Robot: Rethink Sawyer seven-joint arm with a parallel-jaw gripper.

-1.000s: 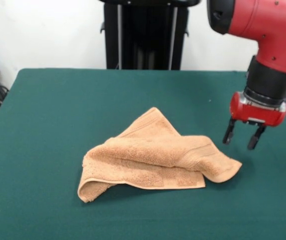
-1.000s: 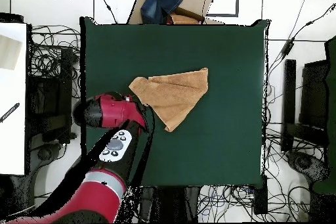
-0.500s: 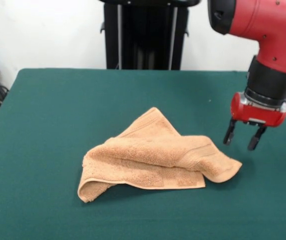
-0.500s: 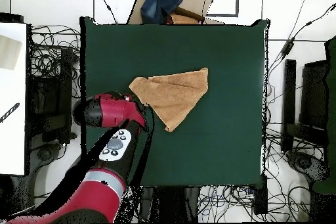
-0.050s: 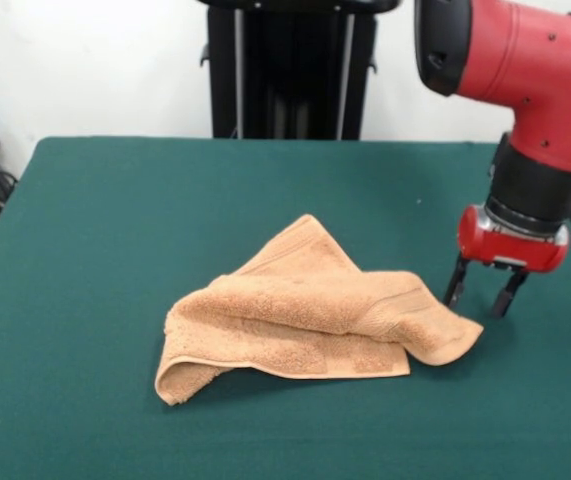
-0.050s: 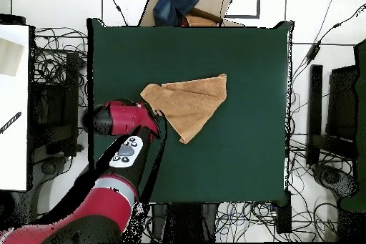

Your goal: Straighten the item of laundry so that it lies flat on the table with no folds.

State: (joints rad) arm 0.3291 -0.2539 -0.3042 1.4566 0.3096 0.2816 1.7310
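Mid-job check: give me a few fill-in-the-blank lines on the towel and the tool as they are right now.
1. The towel lies ____ on the table, not flat.
2. The tool is ____, holding nothing.
3. In the front view the tool stands at the towel's ____ corner.
4. The tabletop's colour is dark ____.

Missing words: folded; open; right; green

Bright, even light from above in both views. Soft, short shadows under the folded towel (image 5: 310, 315) and below the gripper (image 5: 482, 296) on the table (image 5: 115, 220). Mild glare on the red arm (image 5: 525, 60). Front view sharp, no visible blur.
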